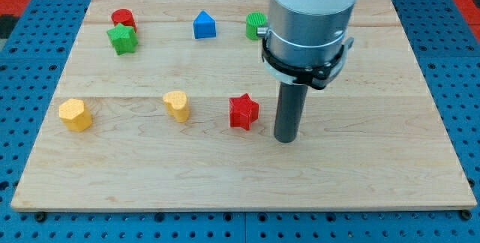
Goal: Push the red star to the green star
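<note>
The red star lies on the wooden board, a little below the middle. The green star lies near the view's top left, just below a red cylinder. My tip rests on the board just to the right of the red star and slightly lower, with a small gap between them. The rod hangs from the large grey and white arm body at the view's top.
A yellow heart lies left of the red star. A yellow hexagon-like block sits near the left edge. A blue house-shaped block and a green cylinder, partly hidden by the arm, lie at the top.
</note>
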`<act>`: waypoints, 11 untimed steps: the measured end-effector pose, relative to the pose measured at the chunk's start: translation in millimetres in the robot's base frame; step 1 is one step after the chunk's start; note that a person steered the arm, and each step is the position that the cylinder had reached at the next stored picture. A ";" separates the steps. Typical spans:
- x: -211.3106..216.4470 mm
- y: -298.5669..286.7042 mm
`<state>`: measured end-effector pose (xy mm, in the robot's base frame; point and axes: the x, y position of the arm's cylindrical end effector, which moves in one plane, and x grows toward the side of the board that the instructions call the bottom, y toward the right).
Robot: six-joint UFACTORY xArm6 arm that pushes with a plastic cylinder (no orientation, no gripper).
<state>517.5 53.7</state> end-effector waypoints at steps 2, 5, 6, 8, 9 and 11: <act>5.3 -30.0; -78.4 -58.5; -107.7 -69.7; -164.0 -95.6; -178.9 -112.4; -178.8 -136.4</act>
<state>338.7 -82.7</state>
